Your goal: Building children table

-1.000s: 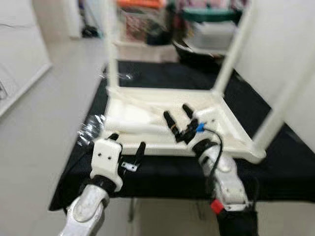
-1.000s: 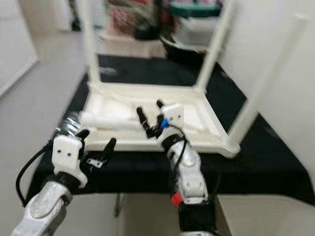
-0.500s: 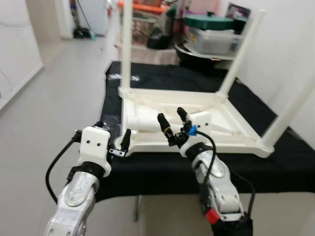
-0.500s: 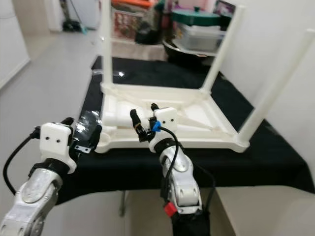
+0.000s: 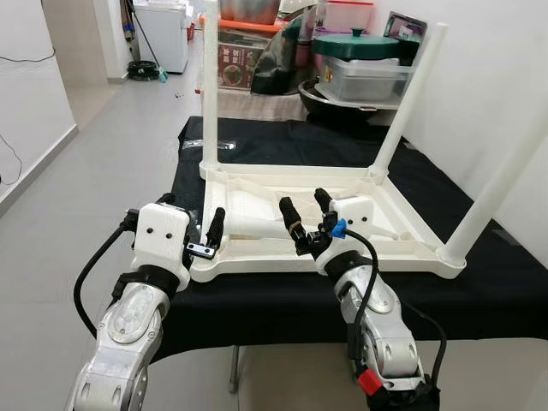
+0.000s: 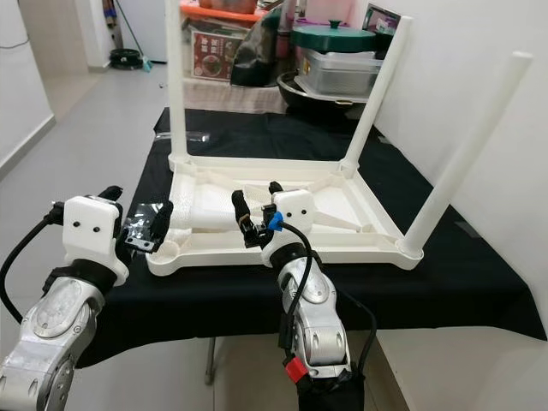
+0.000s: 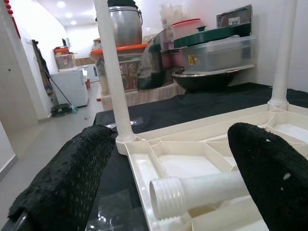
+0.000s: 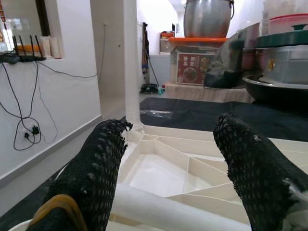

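1. I am looking down at a black-draped work table [image 5: 479, 282] beside a white wall, with grey floor [image 5: 103, 145] running off on my left.
2. On it the white plastic children's table [image 5: 411, 248] lies upside down — ribbed underside up, tabletop against the black cloth. Three legs are screwed in and stand upright: the far-left leg [image 5: 209, 90], the far-right leg [image 5: 407, 103] and the near-right leg [image 5: 501, 184]. The near-left corner socket [image 6: 164, 250] has no leg in it.
3. The fourth leg, a loose leg [image 5: 257, 225], lies flat inside the upturned top near its front-left part, threaded end [image 7: 166, 197] pointing toward the left gripper.
4. Beyond the table edge I see a clutter of storage: a clear box with a green lid [image 5: 364, 64], a dark pan [image 5: 342, 96] below it, and a metal pot [image 7: 124, 26] further left.
5. My left gripper [image 5: 199, 235] hovers at the near-left edge of the upturned top, fingers spread wide, nothing between them — the loose leg's threaded end sits just ahead of the gap.
6. My right gripper [image 5: 306, 214] hangs over the front middle of the top, just above the loose leg, fingers likewise spread apart and gripping nothing.
7. Crinkled clear plastic wrap [image 6: 145, 218] lies on the cloth by the near-left corner.
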`<state>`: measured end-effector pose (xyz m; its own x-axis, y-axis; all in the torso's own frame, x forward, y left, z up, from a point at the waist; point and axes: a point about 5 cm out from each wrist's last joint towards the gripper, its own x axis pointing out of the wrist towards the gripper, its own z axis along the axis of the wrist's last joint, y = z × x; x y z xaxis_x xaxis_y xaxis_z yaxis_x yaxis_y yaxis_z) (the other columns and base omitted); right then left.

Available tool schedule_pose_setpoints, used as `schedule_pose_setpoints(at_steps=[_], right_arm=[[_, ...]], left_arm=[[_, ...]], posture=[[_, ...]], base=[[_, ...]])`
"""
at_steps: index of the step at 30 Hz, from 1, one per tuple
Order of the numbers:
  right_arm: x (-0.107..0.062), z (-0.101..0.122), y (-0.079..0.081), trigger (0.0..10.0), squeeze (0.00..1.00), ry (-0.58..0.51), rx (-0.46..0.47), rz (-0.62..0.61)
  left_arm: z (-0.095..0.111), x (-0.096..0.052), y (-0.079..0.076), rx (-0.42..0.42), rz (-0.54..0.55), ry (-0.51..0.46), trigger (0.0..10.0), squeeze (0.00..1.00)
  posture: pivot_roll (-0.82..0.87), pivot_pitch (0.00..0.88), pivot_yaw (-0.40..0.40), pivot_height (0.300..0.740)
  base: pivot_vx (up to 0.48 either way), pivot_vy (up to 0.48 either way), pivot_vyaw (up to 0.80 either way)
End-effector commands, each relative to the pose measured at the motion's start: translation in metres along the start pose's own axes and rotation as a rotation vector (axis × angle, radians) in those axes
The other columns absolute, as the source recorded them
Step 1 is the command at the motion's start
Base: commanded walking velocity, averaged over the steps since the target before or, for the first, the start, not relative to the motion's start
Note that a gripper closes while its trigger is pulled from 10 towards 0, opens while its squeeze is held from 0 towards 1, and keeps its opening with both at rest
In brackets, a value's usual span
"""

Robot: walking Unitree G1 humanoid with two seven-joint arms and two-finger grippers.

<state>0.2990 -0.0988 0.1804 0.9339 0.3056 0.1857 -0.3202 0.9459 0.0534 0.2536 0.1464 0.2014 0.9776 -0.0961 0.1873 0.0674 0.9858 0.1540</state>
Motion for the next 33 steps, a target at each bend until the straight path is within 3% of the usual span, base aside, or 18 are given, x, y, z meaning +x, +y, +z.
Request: schedule_pose_setpoints(at_steps=[1,7,10,20,33], right_arm=[[-0.001,-0.002,-0.001,10.0,0.00,0.019,-0.001,-0.009],[-0.001,-0.004,-0.001,10.0,0.00,0.029,-0.003,-0.010],[0.000,-0.005,-0.002,10.0,0.00,0.036,-0.009,-0.014],[0.000,-0.007,-0.002,10.0,0.00,0.041,-0.011,-0.023],[0.001,-0.006,-0.006,10.0,0.00,0.035,-0.015,-0.037]], left_arm=[[-0.002,0.002,0.002,0.021,-0.002,0.018,10.0,0.00],[-0.001,0.003,0.004,0.016,0.021,0.019,10.0,0.00],[0.000,0.005,0.011,0.022,0.068,0.022,10.0,0.00],[-0.001,0.009,0.025,0.057,0.083,0.034,10.0,0.00],[0.006,0.014,0.027,0.082,0.088,-0.001,10.0,0.00]], posture=[[0.11,0.000,-0.116,0.740],[0.11,0.000,-0.115,0.740],[0.11,0.000,-0.116,0.740],[0.11,0.001,-0.111,0.740],[0.11,0.006,-0.110,0.740]], base=[[0.296,0.000,0.00],[0.188,0.000,0.00],[0.000,0.000,0.00],[0.000,0.000,0.00],[0.095,0.000,0.00]])
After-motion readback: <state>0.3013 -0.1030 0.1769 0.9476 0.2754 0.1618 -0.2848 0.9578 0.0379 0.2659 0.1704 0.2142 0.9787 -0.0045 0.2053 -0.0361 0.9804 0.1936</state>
